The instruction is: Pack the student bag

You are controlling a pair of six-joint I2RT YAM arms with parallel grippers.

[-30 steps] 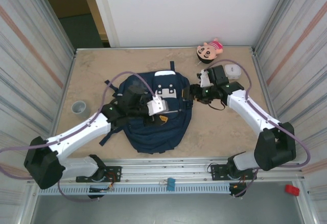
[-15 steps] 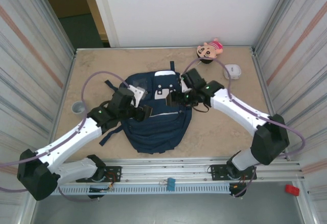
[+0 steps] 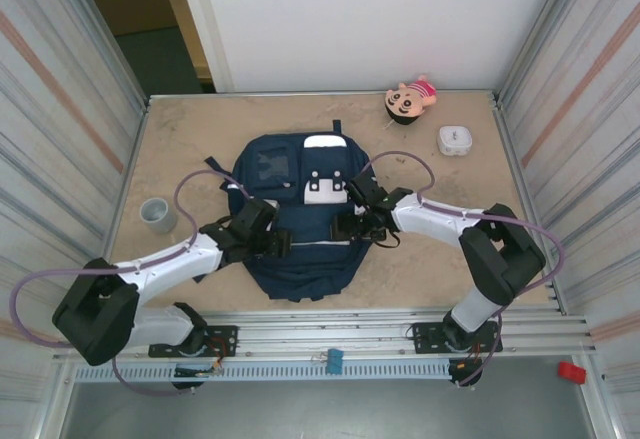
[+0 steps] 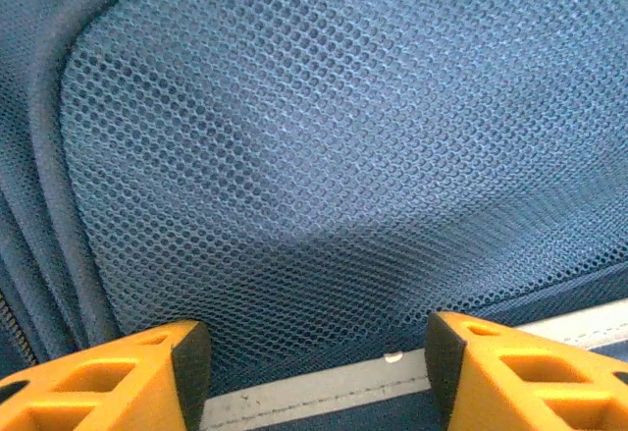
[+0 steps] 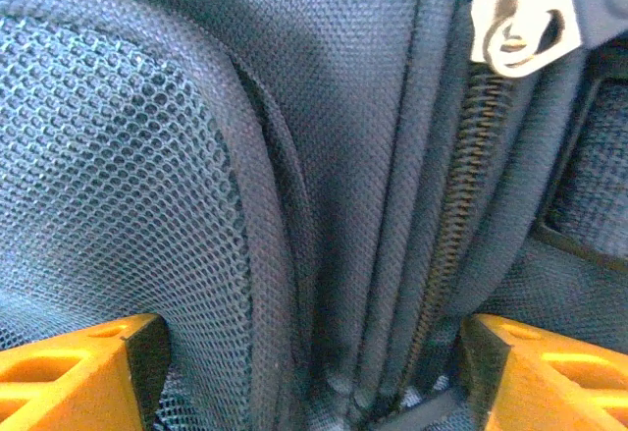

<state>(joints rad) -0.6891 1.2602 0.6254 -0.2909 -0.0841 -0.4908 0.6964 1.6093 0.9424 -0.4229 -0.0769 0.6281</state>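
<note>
The large navy-blue fabric student bag [image 3: 300,271] lies flat in the middle of the table [image 3: 180,139], a little toward the near edge, and both my pincers are down on its front. My left pincer [image 3: 280,244] is open at a middle width with nothing between its orange fingertips [image 4: 118,377]; past them I see the blue mesh pocket panel [image 4: 324,156] and a whitish strip along its edge. My right pincer [image 3: 349,226] is wide and also holds nothing. Its fingertips stand on either side of the corded edge of the mesh and the dark zipper track [image 5: 453,195], and the silver metal zipper pull [image 5: 512,19] is beyond them, not between them. I think the first danger is here: if I close now, I would pinch mesh or cord and not the pull, so the zipper would stay shut while the whole bag drags over the table. The mesh is soft and full of holes, so a fingertip could catch in it and tear it. My two pincers are near each other on one bag; pulling in different directions could twist it, or the arms could knock together. The pink plush doll [image 3: 410,99] at the far right corner and the small white case [image 3: 453,140] near the right edge are well apart from the bag, so a long carry could drop them.
</note>
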